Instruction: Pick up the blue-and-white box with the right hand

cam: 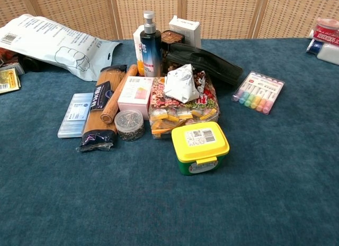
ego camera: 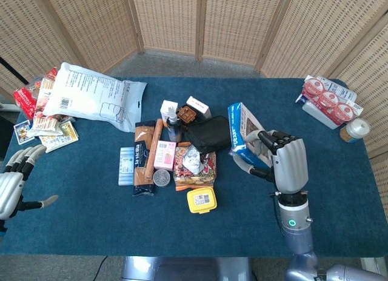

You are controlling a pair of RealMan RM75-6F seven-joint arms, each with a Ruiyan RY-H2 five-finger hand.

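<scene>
Above the table's right half, your right hand (ego camera: 285, 163) holds the blue-and-white box (ego camera: 244, 134) aloft, fingers wrapped around its lower end. That low grip could let it tip onto the black pouch (ego camera: 209, 133). Your left hand (ego camera: 13, 185) idles, fingers spread.

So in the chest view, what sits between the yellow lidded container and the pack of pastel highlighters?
Nothing: between the yellow lidded container and the pack of pastel highlighters the chest view shows only bare blue tablecloth.
</scene>
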